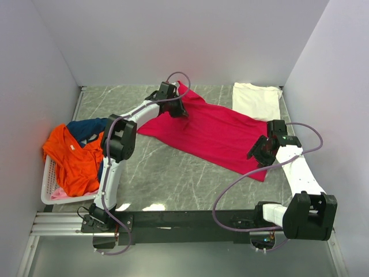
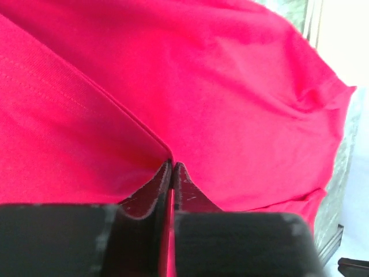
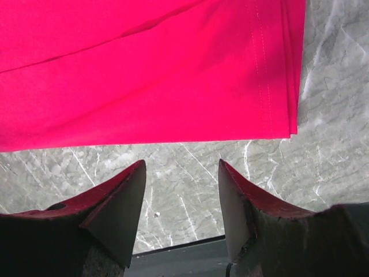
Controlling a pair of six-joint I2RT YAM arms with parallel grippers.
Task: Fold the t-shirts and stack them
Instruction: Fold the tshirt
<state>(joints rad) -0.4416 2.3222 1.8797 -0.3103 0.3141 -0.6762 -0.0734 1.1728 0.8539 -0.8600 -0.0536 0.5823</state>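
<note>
Progress is judged at roughly one shirt of five. One cream t-shirt (image 1: pixel 256 101) is seen folded flat in the far right corner of the bench (image 1: pixel 173 179). It is taken as the finished first piece and the base of the stack.

Work in hand: the crimson t-shirt (image 1: pixel 213 130) is laid flat on a diagonal, from the far middle of the bench toward the right edge. It lies just beside the cream one; whether they touch cannot be told. It looks part-folded: doubled layers are seen at its hem in the right wrist view, and a fold line is seen running up to the left jaws. Further folds are judged necessary before it can be stacked.

At the left gripper (image 2: pixel 173 164) the jaws are pressed together on a pinch of crimson fabric at the shirt's far end. At the right gripper (image 3: pixel 181 164) the jaws are spread with nothing between them, held over bare bench just off the shirt's near right corner. No cloth is touched there.

Left to do: an orange t-shirt (image 1: pixel 75 158), a navy t-shirt (image 1: pixel 86 128) and a pale pink t-shirt (image 1: pixel 57 193) are heaped unfolded in and over the basket (image 1: pixel 48 179) at the left edge of the bench. None has been started. As judged, the crimson fold is to be finished and placed on the cream, then three more are to be pulled, folded and stacked.
</note>
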